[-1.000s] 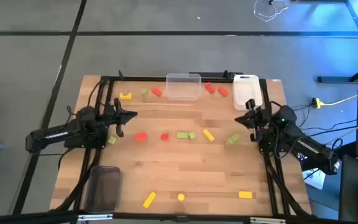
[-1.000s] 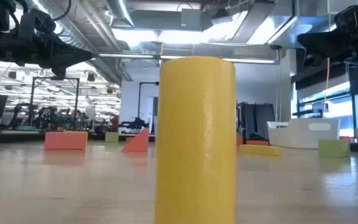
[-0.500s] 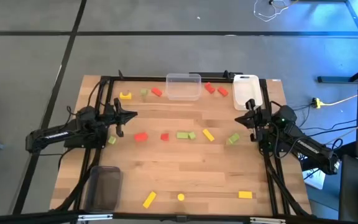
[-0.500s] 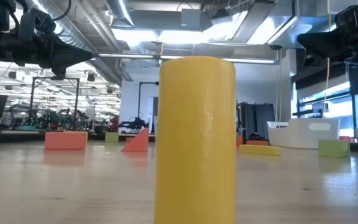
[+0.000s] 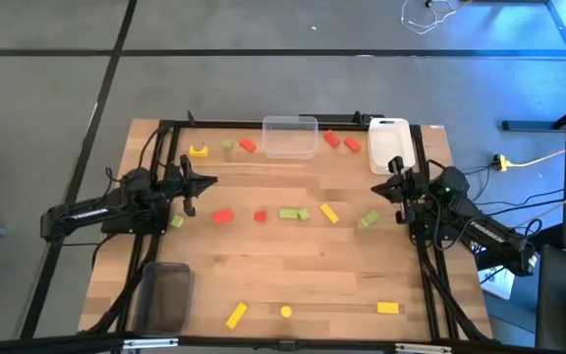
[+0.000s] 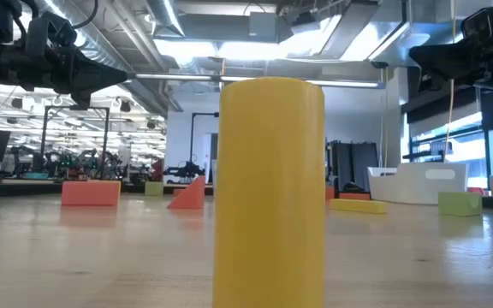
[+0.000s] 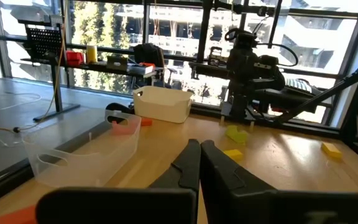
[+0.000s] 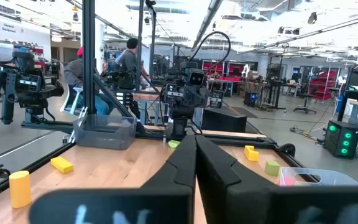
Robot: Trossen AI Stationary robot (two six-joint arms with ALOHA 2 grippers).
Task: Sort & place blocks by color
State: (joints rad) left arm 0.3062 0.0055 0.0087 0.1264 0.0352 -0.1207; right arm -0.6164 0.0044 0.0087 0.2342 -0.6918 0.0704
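Blocks point(image 5: 291, 213) bear no readable writing.

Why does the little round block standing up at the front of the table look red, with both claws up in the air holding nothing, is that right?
Nearly. The round block is yellow, not red, as the low view shows. Both the left claw and right claw do hold nothing.

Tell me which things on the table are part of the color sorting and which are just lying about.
Job:
red blocks
yellow blocks
green blocks
clear container
white container
dark container

Lying about:
cables beside the table
left hand and right hand, both shut and empty
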